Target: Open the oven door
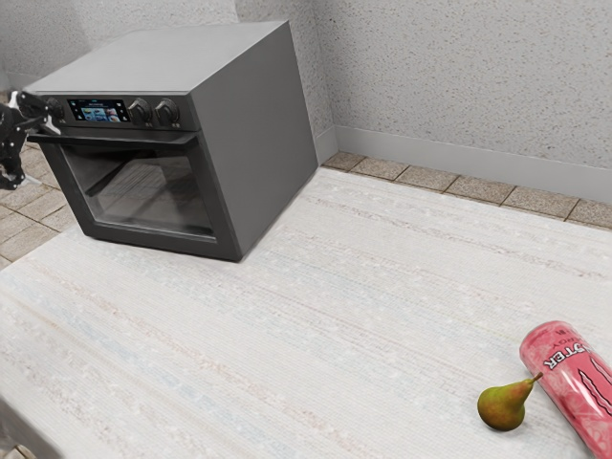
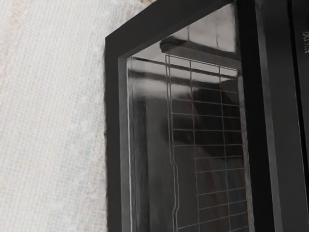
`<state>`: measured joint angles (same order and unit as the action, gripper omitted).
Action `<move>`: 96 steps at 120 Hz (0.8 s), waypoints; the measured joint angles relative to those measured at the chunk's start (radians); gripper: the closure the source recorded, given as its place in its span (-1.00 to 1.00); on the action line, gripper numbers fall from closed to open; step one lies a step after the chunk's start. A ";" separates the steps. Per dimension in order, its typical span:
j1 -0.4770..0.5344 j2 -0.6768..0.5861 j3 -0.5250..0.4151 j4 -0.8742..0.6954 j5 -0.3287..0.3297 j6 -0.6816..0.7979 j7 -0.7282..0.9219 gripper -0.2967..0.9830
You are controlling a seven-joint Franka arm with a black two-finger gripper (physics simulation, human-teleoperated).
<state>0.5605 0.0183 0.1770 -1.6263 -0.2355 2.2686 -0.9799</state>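
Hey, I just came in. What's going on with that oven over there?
A robot arm is at work here, there to open the door of the oven. It is beside the oven's front, at the exterior view's left edge. The door is shut at this moment. A pear and a pink can lie farther along the table.

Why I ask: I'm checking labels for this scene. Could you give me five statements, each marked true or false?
1. The oven door is closed. True.
2. The pear is on top of the oven. False: it is on the table, by the can.
3. A wire rack is inside the oven. True.
4. The can is blue. False: it is pink.
5. The display is below the oven door. False: it is above it.
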 joint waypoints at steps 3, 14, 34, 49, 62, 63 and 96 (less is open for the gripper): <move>0.004 0.016 -0.002 0.012 -0.002 0.014 -0.015 -0.53; 0.007 0.051 -0.014 0.036 -0.006 0.056 -0.065 -0.53; -0.037 0.091 -0.022 0.060 -0.009 0.105 -0.141 -0.53; -0.031 0.103 -0.026 0.069 -0.010 0.126 -0.189 -0.53; 0.046 0.100 -0.109 0.056 -0.007 0.137 -0.223 -0.53; 0.048 0.101 -0.111 0.055 -0.007 0.138 -0.225 -0.53; 0.057 0.127 -0.143 0.057 -0.001 0.161 -0.287 -0.53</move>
<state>0.6175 0.1449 0.0342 -1.5695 -0.2369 2.4300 -1.2665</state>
